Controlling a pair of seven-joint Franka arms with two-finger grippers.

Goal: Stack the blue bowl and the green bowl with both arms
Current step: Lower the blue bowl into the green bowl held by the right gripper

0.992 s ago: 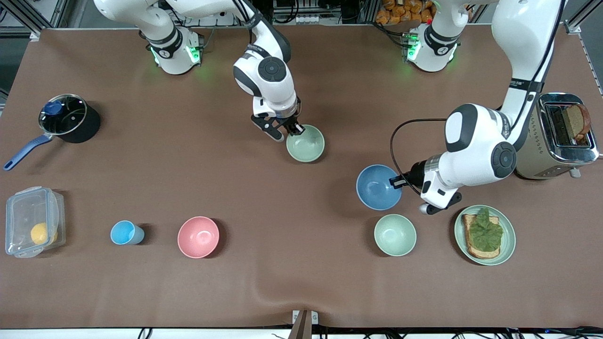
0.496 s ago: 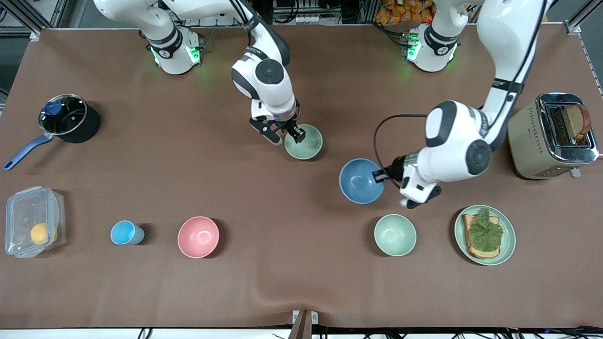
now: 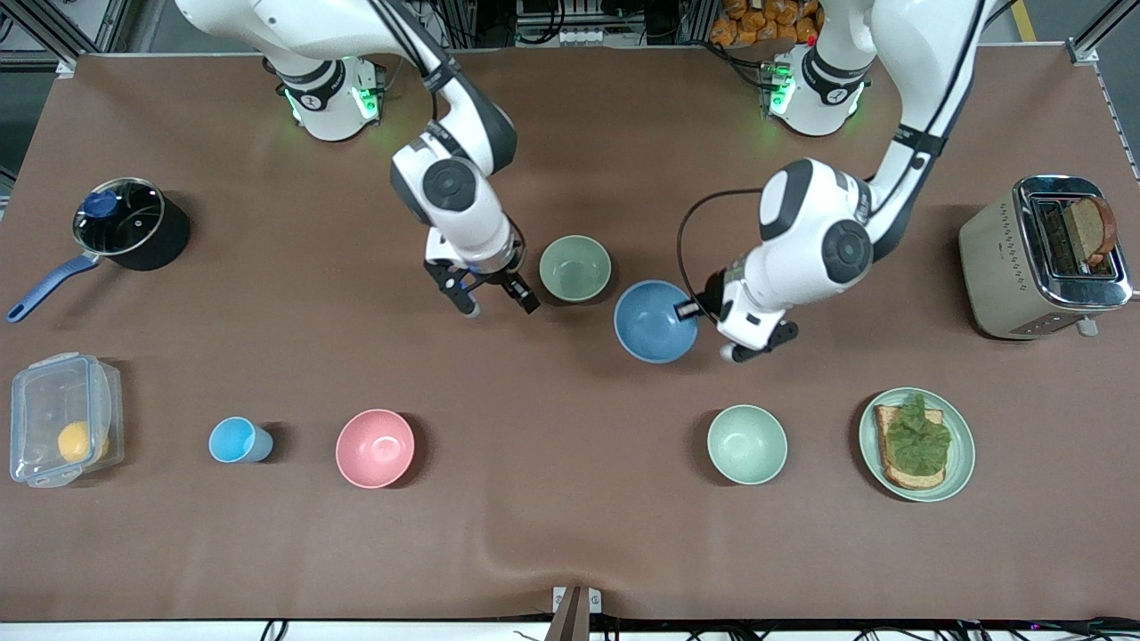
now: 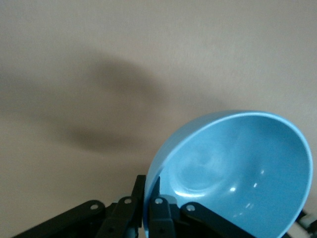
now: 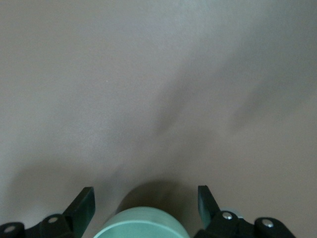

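**Front view: blue bowl held in the air beside the green bowl**

Front view is showing the blue bowl [image 3: 655,321] hanging tilted over the bare worktop [image 3: 570,534], just beside the green bowl [image 3: 575,268] and toward the left arm's end from it. The left hand [image 3: 690,309] is clamping the blue bowl's rim, one finger inside and one outside, as the left wrist view is showing with the bowl [image 4: 233,173] at the lower right, above the fingers [image 4: 161,218].

The green bowl is sitting upright on the worktop, near the middle, with nothing touching it. The right hand [image 3: 492,301] is hovering just beside it, toward the right arm's end, fingers spread wide and holding nothing. In the right wrist view the green bowl's rim [image 5: 143,223] is showing between the parted fingers [image 5: 81,206].

Nearer the front camera, a pale mint bowl [image 3: 747,443] and a plate with toast [image 3: 917,444] are resting toward the left arm's end, while a pink bowl [image 3: 375,448], a light-blue cup [image 3: 237,440] and a clear lidded box [image 3: 62,418] are lying toward the right arm's end. A toaster [image 3: 1042,258] and a pot [image 3: 129,223] are standing at the two ends.
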